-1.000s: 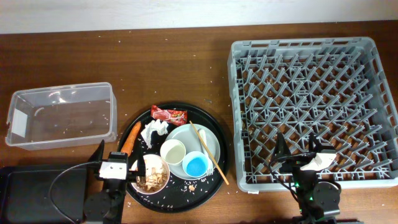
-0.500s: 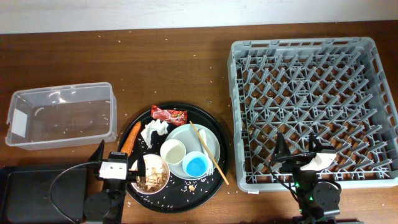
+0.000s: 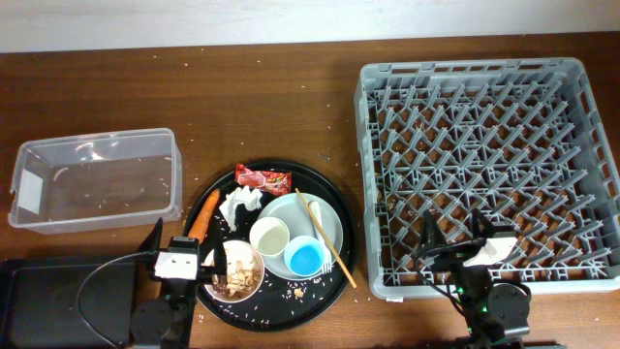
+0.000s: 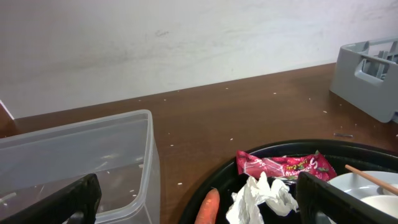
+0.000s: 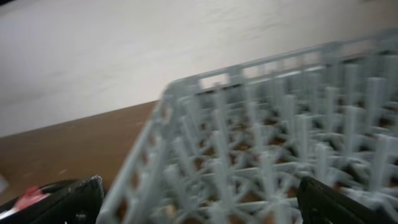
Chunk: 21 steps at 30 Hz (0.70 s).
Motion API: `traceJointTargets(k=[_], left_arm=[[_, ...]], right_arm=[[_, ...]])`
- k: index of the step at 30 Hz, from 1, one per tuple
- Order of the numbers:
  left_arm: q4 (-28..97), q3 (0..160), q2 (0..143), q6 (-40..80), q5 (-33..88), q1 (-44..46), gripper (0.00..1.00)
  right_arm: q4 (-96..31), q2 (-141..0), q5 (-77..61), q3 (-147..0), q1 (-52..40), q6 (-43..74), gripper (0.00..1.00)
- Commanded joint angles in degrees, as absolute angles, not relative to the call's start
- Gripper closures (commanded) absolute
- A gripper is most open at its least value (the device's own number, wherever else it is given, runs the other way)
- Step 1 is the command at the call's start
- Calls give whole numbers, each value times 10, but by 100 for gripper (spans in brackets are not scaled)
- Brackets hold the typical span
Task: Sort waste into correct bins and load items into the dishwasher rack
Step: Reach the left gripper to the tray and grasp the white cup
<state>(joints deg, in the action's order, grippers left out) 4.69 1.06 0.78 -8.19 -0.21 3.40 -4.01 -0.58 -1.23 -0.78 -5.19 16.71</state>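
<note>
On the round black tray (image 3: 334,199) lie the red snack wrapper (image 3: 263,177), white tissue (image 3: 239,203), carrot (image 3: 202,214), white plate (image 3: 315,221), cream cup (image 3: 270,236), light-blue cup (image 3: 304,257) and a white bowl of brown scraps (image 3: 232,271). My left gripper (image 3: 184,254) is open and empty at the tray's front left. The left wrist view shows its jaws (image 4: 199,205) either side of the carrot (image 4: 207,208), tissue (image 4: 261,196) and wrapper (image 4: 285,166). My right gripper (image 3: 455,236) is open and empty over the grey rack's (image 3: 489,97) front edge; its wrist view (image 5: 199,199) is blurred.
The clear tub (image 3: 97,145) stands left of the tray and shows in the left wrist view (image 4: 74,155). The black bin (image 3: 48,301) lies at the front left. A wooden chopstick (image 3: 325,237) lies across the plate. Crumbs dot the table.
My right gripper has shifted slightly left over the rack's front edge. The left gripper and the objects have not moved.
</note>
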Motion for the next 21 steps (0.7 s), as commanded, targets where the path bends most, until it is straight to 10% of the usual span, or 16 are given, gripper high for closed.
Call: traceJointTargets(k=[1, 13, 21], left_arm=[[47, 5, 4, -91, 2, 32, 1], [47, 5, 4, -91, 2, 32, 1], [28, 97, 5, 46, 234, 32, 1]], right_arm=[[-36, -3, -103, -3, -48, 170, 1], [-58, -4, -264, -26, -48, 299, 1], [-350, -214, -262, -389, -48, 173, 2]])
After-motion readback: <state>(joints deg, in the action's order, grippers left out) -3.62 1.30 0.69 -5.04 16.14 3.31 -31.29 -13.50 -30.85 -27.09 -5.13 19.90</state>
